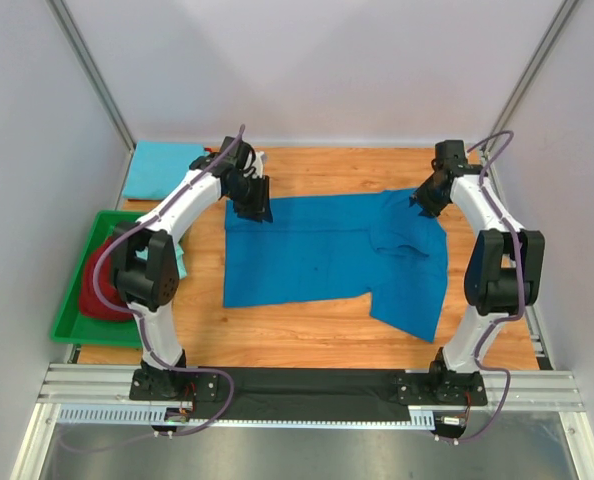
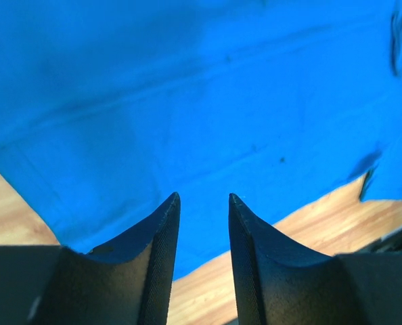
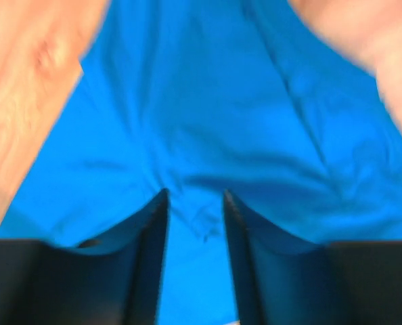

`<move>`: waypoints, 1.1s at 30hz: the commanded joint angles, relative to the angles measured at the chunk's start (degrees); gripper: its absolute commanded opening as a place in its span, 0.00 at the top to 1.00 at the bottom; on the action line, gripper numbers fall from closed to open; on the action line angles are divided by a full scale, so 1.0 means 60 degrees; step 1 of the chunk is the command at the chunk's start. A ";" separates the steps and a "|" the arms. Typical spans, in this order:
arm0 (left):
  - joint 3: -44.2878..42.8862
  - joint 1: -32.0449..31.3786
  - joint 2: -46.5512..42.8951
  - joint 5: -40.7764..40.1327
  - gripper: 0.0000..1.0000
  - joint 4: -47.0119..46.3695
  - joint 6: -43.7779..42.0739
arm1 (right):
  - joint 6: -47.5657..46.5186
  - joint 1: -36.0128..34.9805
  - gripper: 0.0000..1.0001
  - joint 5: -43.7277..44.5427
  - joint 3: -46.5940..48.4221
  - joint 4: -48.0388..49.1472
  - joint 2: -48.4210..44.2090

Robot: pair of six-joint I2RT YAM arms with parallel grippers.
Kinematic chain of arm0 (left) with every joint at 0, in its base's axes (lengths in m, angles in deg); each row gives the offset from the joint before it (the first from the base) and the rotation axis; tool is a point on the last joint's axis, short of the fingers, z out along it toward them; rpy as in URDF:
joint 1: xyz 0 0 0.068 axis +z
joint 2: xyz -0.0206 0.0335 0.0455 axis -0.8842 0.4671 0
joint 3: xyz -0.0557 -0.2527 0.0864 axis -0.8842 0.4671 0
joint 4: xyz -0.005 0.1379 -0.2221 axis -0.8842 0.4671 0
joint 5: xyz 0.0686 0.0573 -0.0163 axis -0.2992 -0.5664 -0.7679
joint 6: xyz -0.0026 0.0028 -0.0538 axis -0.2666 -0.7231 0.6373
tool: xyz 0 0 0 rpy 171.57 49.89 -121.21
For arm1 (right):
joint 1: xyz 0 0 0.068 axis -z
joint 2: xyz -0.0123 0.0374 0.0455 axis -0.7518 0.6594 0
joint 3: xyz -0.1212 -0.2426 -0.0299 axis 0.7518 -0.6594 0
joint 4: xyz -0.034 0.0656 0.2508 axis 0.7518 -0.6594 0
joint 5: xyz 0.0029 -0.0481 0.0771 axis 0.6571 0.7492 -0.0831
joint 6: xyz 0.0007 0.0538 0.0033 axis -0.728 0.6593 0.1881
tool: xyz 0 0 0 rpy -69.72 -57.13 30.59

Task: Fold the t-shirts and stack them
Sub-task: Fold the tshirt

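Partly open left tool (image 2: 203, 198), right tool (image 3: 194, 193), above t-shirt (image 1: 317, 255)

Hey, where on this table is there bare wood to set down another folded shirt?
Widest bare patch: the table strip between the royal blue shirt and the near edge. A narrower strip lies behind the shirt, along the far edge. The left side is crowded: green tray, sky blue shirt.
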 commanded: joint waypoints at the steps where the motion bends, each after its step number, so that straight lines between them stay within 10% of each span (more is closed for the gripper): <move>1: -0.0704 0.0378 0.0348 -0.0004 0.58 -0.0330 0.0325 | -0.1388 -0.0144 0.65 0.1221 0.0653 0.1603 0.0670; 7: -0.1335 0.1009 0.1534 -0.0401 0.63 -0.0359 0.1057 | -0.1609 -0.0130 0.98 0.1954 0.2630 0.1562 0.2662; 27: -0.1452 0.1961 0.2825 -0.0810 0.63 -0.1209 0.1468 | -0.0892 0.1701 0.86 0.0828 0.5646 -0.0339 0.5549; 33: -0.1730 0.2050 0.2590 -0.0811 0.60 -0.1575 0.1541 | -0.1915 0.1585 0.66 0.0636 0.6032 0.0019 0.4908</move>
